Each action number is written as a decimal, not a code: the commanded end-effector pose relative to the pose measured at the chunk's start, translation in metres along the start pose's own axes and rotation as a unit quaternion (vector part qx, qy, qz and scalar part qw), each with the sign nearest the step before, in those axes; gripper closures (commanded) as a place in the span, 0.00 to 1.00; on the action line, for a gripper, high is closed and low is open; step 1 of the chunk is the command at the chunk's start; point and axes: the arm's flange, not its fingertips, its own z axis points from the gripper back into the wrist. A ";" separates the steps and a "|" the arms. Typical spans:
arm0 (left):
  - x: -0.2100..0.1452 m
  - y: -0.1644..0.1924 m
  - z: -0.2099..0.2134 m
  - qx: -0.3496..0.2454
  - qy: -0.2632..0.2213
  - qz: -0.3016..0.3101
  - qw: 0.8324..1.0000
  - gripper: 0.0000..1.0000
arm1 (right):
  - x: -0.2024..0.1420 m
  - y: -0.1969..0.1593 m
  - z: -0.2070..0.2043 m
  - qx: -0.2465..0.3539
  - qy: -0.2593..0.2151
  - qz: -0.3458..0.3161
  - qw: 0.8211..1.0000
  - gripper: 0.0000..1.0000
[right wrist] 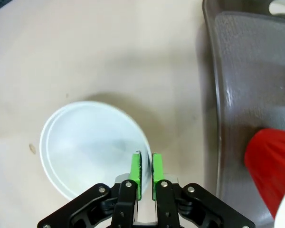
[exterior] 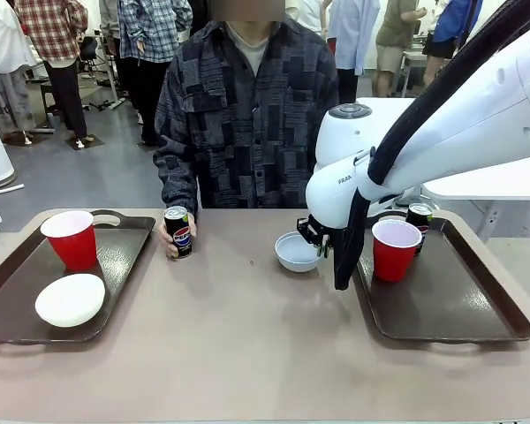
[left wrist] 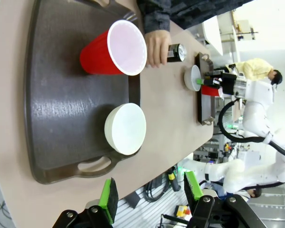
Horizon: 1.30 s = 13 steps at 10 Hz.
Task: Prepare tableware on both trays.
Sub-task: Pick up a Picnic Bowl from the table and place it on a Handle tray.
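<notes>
On the left tray [exterior: 124, 252] a red cup [exterior: 71, 238] stands at 12 o'clock of the white bowl [exterior: 70, 299]. The left wrist view adds the left gripper [left wrist: 149, 179], fingers spread wide and empty, just beyond the tray's handle end. At the middle of the table [exterior: 247, 353] a person's hand [exterior: 165, 240] holds a Pepsi can [exterior: 178, 231]. At the can's 3 o'clock the pale bowl [exterior: 296, 251] sits off both trays. The right gripper [exterior: 323, 246] is partly masked by a black cable [exterior: 346, 256] from the front, while its wrist view shows it pinching the bowl's rim. On the right tray [exterior: 450, 305] a second red cup [exterior: 395, 249] half-hides a second can [exterior: 419, 216] at its 1 o'clock.
</notes>
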 end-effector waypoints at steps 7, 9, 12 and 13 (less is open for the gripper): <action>0.000 -0.001 0.001 -0.001 -0.002 0.000 1.000 0.26 | -0.152 -0.050 0.131 0.017 -0.026 0.027 0.999 0.85; 0.000 -0.001 0.001 -0.001 -0.002 0.000 1.000 0.26 | -0.157 -0.064 0.128 0.027 -0.022 0.011 0.999 0.85; 0.000 -0.001 0.001 -0.001 -0.002 0.000 1.000 0.26 | -0.139 -0.060 0.116 0.044 -0.024 0.009 0.999 0.85; 0.000 -0.001 0.001 -0.001 -0.002 0.000 1.000 0.26 | -0.127 -0.056 0.111 0.042 -0.030 0.003 0.999 0.85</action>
